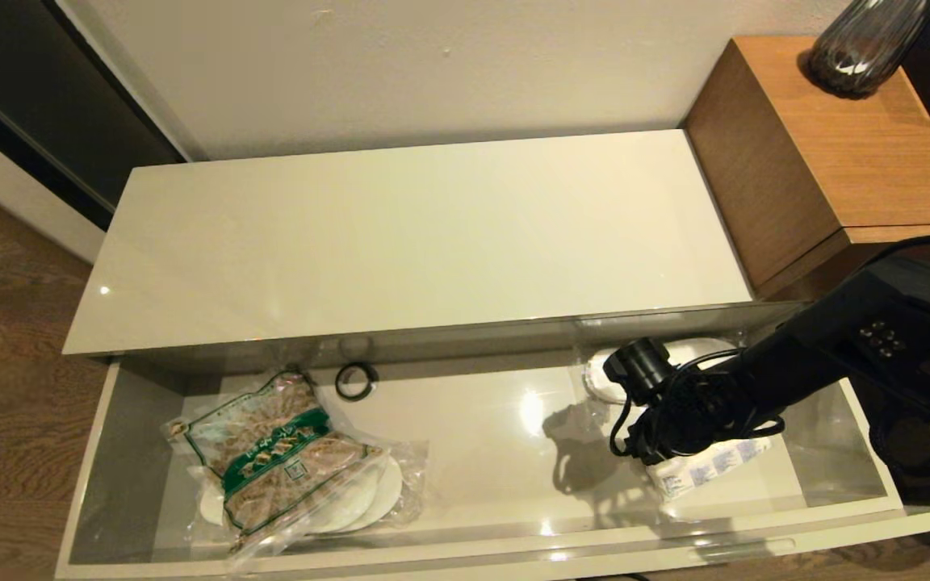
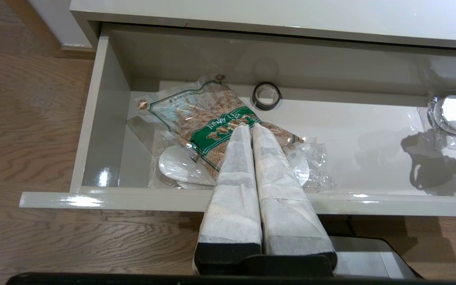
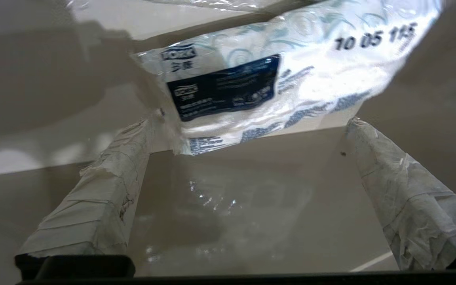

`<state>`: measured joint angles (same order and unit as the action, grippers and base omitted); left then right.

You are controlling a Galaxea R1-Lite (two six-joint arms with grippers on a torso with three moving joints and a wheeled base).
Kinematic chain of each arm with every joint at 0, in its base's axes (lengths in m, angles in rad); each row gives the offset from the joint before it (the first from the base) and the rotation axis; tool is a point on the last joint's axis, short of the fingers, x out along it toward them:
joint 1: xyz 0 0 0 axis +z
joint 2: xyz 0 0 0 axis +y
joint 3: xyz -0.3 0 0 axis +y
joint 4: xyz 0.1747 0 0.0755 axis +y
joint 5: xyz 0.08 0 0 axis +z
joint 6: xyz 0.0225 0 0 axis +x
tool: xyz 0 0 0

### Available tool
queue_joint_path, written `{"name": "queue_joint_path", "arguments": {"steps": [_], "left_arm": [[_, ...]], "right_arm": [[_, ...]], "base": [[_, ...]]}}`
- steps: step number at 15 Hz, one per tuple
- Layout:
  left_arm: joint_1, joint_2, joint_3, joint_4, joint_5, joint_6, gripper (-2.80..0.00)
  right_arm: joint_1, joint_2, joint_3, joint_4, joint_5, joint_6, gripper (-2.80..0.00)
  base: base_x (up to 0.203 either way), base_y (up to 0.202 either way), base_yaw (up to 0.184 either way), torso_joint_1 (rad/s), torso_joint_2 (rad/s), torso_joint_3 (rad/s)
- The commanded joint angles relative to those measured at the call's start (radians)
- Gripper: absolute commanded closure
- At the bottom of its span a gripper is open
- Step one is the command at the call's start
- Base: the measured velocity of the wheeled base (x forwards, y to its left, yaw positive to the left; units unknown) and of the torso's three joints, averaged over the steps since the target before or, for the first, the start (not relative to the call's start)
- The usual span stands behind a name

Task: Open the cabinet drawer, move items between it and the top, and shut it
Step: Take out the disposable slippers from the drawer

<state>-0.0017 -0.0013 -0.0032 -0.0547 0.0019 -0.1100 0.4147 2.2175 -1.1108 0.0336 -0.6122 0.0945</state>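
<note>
From my head camera, the cabinet drawer stands pulled open below the top of the low cabinet. Near the drawer's left end lies the bag of tan food, resting partly over the wrapped white slippers. A small black ring sits against the drawer's back wall, just beside the bag. My right arm reaches down into the drawer's right end, where my right gripper is hidden behind the wrist over a white tissue pack. A second clear-wrapped white thing lies by the back wall there. A brown wooden block stands right of the cabinet.

Through my left wrist camera, my left gripper hangs outside the drawer's front edge, its jaws pressed together with nothing between them, tips seen over the bag's green label.

Through my right wrist camera, my right jaws are spread wide and hold nothing; one fingertip touches the pack's corner, the other is clear of it.
</note>
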Motion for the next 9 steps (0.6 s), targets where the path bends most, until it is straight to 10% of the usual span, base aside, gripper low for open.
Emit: {"name": "queue_joint_path", "arguments": {"steps": [1, 9], "left_arm": [[0.0, 0.001, 0.0, -0.001, 0.001, 0.0, 0.0], [0.0, 0.001, 0.0, -0.001, 0.0, 0.0, 0.0]], "right_arm": [[0.0, 0.023, -0.025, 0.0, 0.003, -0.016, -2.8], [-0.004, 0.104, -0.116, -0.118, 0.003, -0.131, -2.8]], "base": [[0.0, 0.0, 0.0, 0.0, 0.0, 0.0], [0.0, 0.0, 0.0, 0.0, 0.0, 0.0]]}}
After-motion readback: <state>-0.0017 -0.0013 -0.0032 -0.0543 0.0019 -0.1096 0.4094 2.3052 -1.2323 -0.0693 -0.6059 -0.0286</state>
